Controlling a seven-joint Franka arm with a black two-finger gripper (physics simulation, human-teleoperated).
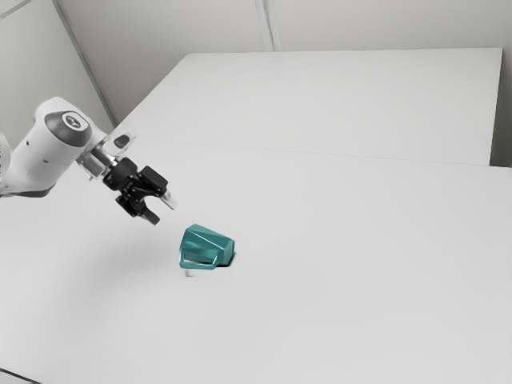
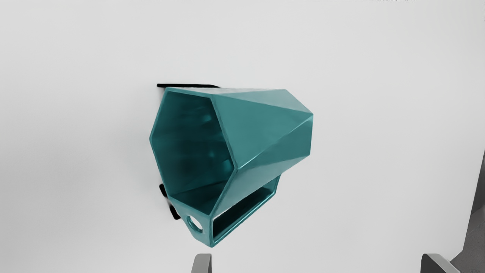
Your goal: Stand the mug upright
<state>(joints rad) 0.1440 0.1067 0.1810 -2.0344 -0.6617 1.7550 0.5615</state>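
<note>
Just below the center-left of the exterior view, the teal mug (image 1: 210, 245) lies on its side on the white table (image 1: 344, 264), handle toward the bottom of the frame. Fingers (image 1: 164, 209) spread apart with nothing between them, above and to the left of the mug in that view.

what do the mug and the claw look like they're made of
The mug looks like glazed ceramic or smooth plastic, glossy teal: its flat facets carry pale highlights, but the look fits either. The claw seems to be metal or hard plastic: black body with a slight sheen, grey fingertips.
</note>
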